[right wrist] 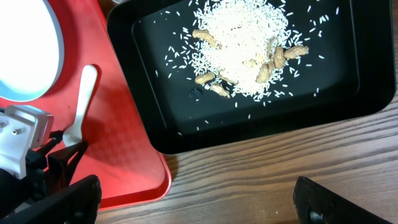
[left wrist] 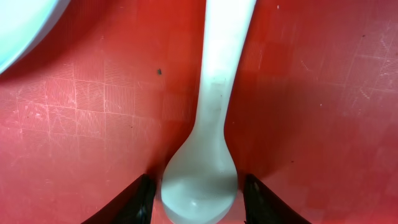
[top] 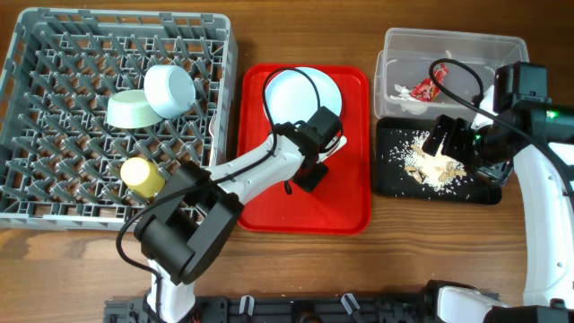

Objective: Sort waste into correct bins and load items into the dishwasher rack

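Note:
My left gripper (top: 309,170) is low over the red tray (top: 345,202). Its open jaws (left wrist: 200,202) flank the bowl end of a white spoon (left wrist: 214,112) lying flat, with a small gap on each side. The spoon also shows in the right wrist view (right wrist: 86,87). The pale blue-white plate (top: 300,92) lies on the tray behind it. My right gripper (top: 448,141) hovers wide open and empty (right wrist: 196,202) by the black tray (top: 393,184), which holds rice scraps (right wrist: 242,43). The clear tub (top: 453,45) holds the red wrapper (top: 423,88) and white napkin (top: 405,92). No fork is in view.
The grey rack (top: 27,202) at left holds a pale blue bowl (top: 170,90), a light green bowl (top: 133,110) and a yellow cup (top: 142,175). A black cable (top: 309,81) loops over the plate. Bare wood table (right wrist: 267,168) lies in front of the trays.

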